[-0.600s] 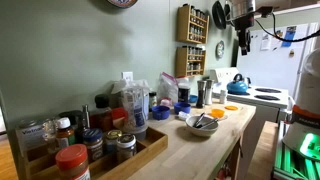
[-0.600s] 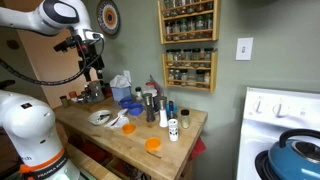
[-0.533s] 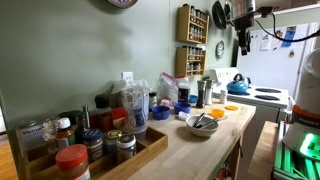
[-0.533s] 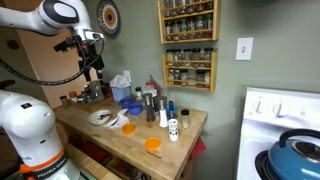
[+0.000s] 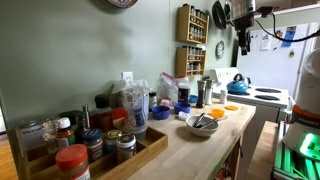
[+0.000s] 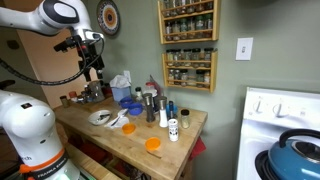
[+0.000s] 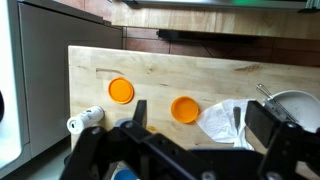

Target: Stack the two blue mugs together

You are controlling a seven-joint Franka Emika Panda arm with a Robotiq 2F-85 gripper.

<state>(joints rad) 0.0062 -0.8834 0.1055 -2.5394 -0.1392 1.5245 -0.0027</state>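
Two squat deep-blue mugs (image 5: 160, 113) (image 5: 183, 106) stand among bottles at the back of the wooden counter (image 5: 200, 150). They also show in an exterior view (image 6: 135, 108) (image 6: 126, 101), close together. My gripper (image 5: 243, 44) hangs high above the counter, well clear of the mugs, and shows in both exterior views (image 6: 92, 68). In the wrist view the gripper (image 7: 200, 115) is open and empty, looking down on the counter. Only a sliver of blue (image 7: 124, 173) shows at the bottom edge there, and I cannot tell if it is a mug.
A white bowl (image 5: 201, 124) with utensils, two orange lids (image 7: 121, 90) (image 7: 184, 109) and crumpled white plastic (image 7: 225, 122) lie on the counter. Clear bottles, shakers and a jar tray (image 5: 90, 150) crowd it. A light-blue kettle (image 5: 237, 85) sits on the stove. Spice racks (image 6: 188, 45) hang on the wall.
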